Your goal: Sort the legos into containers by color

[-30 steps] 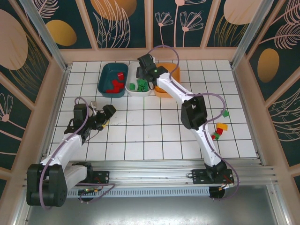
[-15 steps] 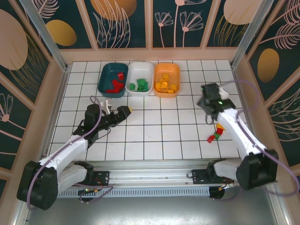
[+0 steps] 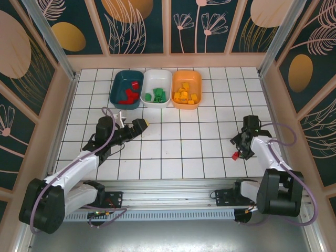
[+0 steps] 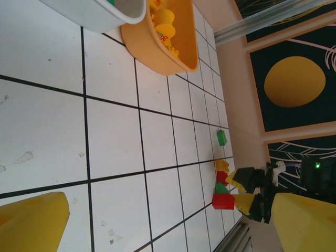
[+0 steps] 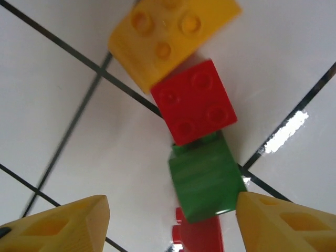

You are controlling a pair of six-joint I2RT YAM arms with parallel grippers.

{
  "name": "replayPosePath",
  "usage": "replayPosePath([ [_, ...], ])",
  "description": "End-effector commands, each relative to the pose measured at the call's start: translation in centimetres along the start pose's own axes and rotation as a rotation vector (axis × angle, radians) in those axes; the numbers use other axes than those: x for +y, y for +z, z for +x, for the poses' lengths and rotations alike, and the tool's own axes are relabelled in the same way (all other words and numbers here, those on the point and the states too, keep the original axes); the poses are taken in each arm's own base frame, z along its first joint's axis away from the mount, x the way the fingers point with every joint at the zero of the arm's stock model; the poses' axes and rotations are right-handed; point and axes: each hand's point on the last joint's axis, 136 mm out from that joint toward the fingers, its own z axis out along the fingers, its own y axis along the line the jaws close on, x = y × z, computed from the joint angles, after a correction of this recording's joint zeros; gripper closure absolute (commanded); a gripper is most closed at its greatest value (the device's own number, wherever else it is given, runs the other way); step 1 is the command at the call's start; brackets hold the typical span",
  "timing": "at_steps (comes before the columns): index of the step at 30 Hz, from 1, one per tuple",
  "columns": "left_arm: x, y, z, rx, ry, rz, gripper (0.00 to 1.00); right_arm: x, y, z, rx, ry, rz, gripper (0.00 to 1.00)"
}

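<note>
Four legos lie in a row on the right: yellow (image 5: pixel 170 37), red (image 5: pixel 198 102), green (image 5: pixel 206 181) and a second red (image 5: pixel 202 236). My right gripper (image 5: pixel 173 210) is low over them and open. Its right finger (image 5: pixel 286 223) sits against the green brick; the left finger (image 5: pixel 58 226) stands apart. From above, the right gripper (image 3: pixel 238 149) is beside a red brick (image 3: pixel 235 156). The left gripper (image 3: pixel 134 122) hovers open and empty left of centre. At the back stand the teal (image 3: pixel 116 88), white (image 3: pixel 148 84) and orange (image 3: pixel 198 86) containers, holding red, green and yellow bricks.
A lone green brick (image 4: pixel 221 137) lies beyond the row, near the right wall. The left wrist view also takes in the right gripper (image 4: pixel 237 190) at the row. The table's front rail (image 3: pixel 173 195) runs close in front of the bricks.
The right arm swung from the tubs at the back to the brick row on the right and dropped low over it. The left gripper shifted slightly right and stayed open.
</note>
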Motion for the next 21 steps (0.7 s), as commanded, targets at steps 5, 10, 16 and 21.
replayPosePath([
  [5,-0.3,-0.2,-0.2,-0.014,0.038,-0.008,0.02,0.9,1.5,2.1,0.091,0.003,-0.060,0.50],
  [10,-0.1,-0.1,-0.1,-0.007,0.038,-0.017,0.01,1.3,2.2,3.3,0.139,-0.031,-0.051,0.60],
  [16,0.5,0.0,0.0,-0.012,0.033,-0.029,0.01,2.4,2.9,4.1,0.174,-0.061,-0.081,0.61],
  [21,0.7,0.4,0.1,0.005,0.032,-0.033,0.01,5.4,3.5,4.4,0.206,-0.125,-0.156,0.61],
])
